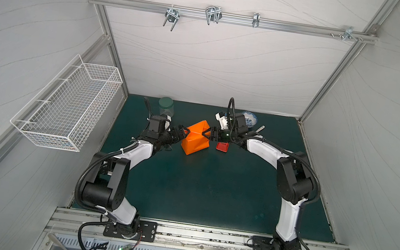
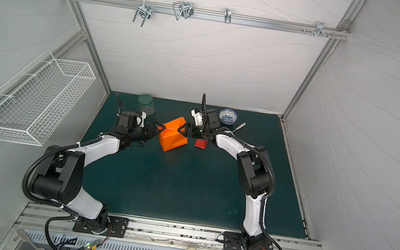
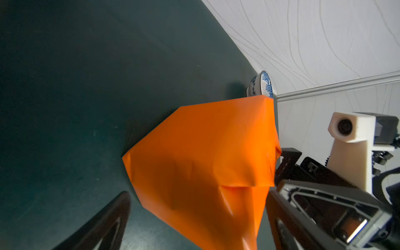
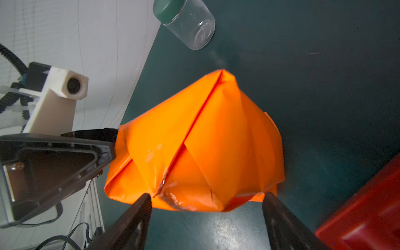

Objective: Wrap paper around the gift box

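Right wrist view: the paper (image 4: pixel 216 140) is closed all round the gift box with no green showing, so take the box as hidden inside. A seam (image 4: pixel 194 127) runs up the face toward you, with glossy clear tape (image 4: pixel 173 199) crumpled at its lower end, which reads as a flap already stuck down. In both top views the parcel (image 2: pixel 173 137) sits on the surface (image 1: pixel 211 186) toward the far side, and it looks stood up on a side rather than flat, probably because your two claws flank it. Your left claw (image 1: pixel 185 132) is at its upper left corner, jaws spread wide, with a tapered paper flap lying between them unpinched. Your right claw (image 1: pixel 205 132) is at the upper right corner, jaws also well apart, tips just at the parcel's end; can't tell if they touch. Neither clamps anything. The red tape dispenser (image 1: pixel 222 146) lies just right of the parcel under your right arm, handy for another strip. The jar (image 1: pixel 166 107) and bowl (image 1: pixel 249 118) stand at the far edge, out of the way. Judgement: wrapping is nearly done, with the ends still to flatten.
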`<state>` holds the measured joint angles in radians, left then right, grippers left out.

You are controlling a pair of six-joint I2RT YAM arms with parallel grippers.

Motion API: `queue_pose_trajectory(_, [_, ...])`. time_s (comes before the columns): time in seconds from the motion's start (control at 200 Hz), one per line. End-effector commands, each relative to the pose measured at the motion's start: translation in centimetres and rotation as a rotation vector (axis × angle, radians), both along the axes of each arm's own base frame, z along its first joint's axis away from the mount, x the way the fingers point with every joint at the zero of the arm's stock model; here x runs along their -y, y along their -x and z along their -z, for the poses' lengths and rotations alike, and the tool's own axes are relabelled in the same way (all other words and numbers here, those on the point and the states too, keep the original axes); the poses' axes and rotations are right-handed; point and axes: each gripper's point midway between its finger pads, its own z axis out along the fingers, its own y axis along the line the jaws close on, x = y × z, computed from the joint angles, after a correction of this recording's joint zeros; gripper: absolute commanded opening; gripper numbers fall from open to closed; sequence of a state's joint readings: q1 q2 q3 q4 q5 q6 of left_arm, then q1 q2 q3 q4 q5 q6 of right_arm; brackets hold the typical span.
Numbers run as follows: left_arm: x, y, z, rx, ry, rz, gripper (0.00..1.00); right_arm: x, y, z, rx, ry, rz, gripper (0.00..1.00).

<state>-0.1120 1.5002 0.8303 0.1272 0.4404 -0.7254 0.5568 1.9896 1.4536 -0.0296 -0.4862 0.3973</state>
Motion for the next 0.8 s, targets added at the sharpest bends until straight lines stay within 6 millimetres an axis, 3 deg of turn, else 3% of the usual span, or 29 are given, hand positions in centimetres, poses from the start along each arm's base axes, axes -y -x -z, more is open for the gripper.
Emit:
queue_pose_trajectory(0.0, [-0.2, -0.4, -2.3, 0.069, 0.037, -0.047, 0.99, -0.4, -0.5, -3.1, 0.093, -0.06, -0.046, 0.85])
queue_pose_trajectory(0.13, [1.5, 0.0, -2.2, 0.056, 0.091, -0.004, 0.99, -1.5, -1.0, -2.0, 0.064, -0.084, -0.079, 0.85])
queue_pose_trajectory(0.27, [3.9, -0.3, -2.3, 0.056, 0.122, 0.063, 0.97, -2.5, -0.7, -2.3, 0.041, -0.143, -0.13, 0.84])
queue_pose_trajectory(0.415, [4.7, -0.7, -2.7, 0.068, 0.125, 0.093, 0.96, -2.7, 0.3, -2.4, 0.004, -0.172, -0.166, 0.79])
queue_pose_trajectory(0.605, [5.3, 1.1, -3.7, 0.089, 0.135, 0.139, 0.94, -2.6, 4.0, -3.4, -0.001, -0.202, -0.208, 0.72])
queue_pose_trajectory(0.795, [6.1, 5.8, -3.4, 0.074, 0.158, 0.174, 0.92, -1.6, 8.8, -4.3, -0.015, -0.203, -0.186, 0.67])
